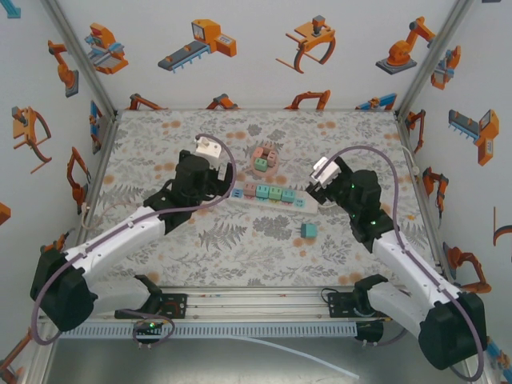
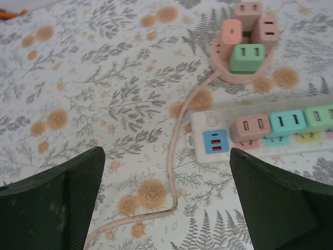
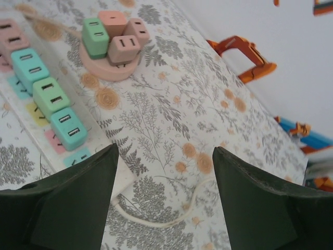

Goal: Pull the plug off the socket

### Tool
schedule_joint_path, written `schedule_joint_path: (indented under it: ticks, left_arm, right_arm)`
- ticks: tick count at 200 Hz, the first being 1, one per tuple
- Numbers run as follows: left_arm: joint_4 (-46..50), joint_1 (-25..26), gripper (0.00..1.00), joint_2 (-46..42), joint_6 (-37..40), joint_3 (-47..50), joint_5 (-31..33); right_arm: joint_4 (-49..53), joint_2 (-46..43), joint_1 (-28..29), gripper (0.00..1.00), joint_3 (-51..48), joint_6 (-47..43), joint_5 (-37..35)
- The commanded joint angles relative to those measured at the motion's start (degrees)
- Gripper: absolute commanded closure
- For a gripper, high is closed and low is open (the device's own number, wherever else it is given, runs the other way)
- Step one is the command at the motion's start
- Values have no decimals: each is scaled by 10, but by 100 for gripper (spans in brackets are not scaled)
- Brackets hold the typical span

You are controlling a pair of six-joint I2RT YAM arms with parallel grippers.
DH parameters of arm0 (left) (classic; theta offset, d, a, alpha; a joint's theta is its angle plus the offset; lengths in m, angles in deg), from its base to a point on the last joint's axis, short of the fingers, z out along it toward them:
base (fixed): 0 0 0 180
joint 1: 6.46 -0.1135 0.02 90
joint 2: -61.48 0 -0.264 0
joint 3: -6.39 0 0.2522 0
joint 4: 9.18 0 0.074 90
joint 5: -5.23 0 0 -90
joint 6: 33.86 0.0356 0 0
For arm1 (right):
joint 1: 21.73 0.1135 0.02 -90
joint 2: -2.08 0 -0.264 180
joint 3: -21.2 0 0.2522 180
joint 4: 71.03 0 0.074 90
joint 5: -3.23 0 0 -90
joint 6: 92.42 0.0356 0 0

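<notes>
Surveying the counter (image 1: 160, 264): a white power strip (image 2: 197, 125) lies at its middle with a row of plugs (image 2: 287, 122) seated in it. A round socket base (image 2: 237, 79), also loaded, sits just beyond. Near the strip's switch end the left hand (image 2: 166, 156) hangs with jaws wide and empty. Over the opposite end the right hand (image 3: 165, 156) has its jaws partly apart, gripping nothing. One teal plug (image 1: 309, 230) lies loose on the counter, apart from the strip.

Judgement: this plug is off and the release step is in hand. If another is wanted, the next move calls for squaring up on a seated plug, closing across its sides and drawing straight out.
</notes>
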Motion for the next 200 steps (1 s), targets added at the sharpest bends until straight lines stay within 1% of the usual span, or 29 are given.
schedule_joint_path:
  ticks: [1, 34, 47, 69, 90, 103, 122, 149, 170, 200]
  left_arm:
    - [-9, -27, 3, 13, -96, -3, 16]
    - [52, -95, 3, 40, -251, -25, -95]
    - [78, -118, 3, 56, -291, -40, -141]
    - [89, -148, 3, 88, -321, -55, -221]
    - [90, -164, 0, 131, -327, -74, -293]
    - [93, -167, 3, 162, -326, -89, -326]
    - [90, -167, 8, 202, -334, -105, -351]
    - [74, -167, 14, 249, -342, -114, -367]
    - [79, -167, 18, 279, -344, -121, -366]
    - [78, -165, 23, 303, -336, -118, -366]
  right_arm:
    - [7, 23, 5, 31, 42, -131, 98]
    - [102, 81, 5, 31, 93, -144, 192]
    - [135, 110, 5, 31, 112, -142, 230]
    - [177, 157, 6, 30, 142, -133, 256]
    - [197, 199, 8, 30, 166, -127, 269]
    - [193, 223, 10, 30, 172, -120, 271]
    - [176, 255, 13, 30, 170, -111, 266]
    - [145, 292, 15, 31, 159, -109, 241]
    - [124, 315, 16, 31, 152, -109, 229]
    - [105, 347, 16, 34, 151, -108, 236]
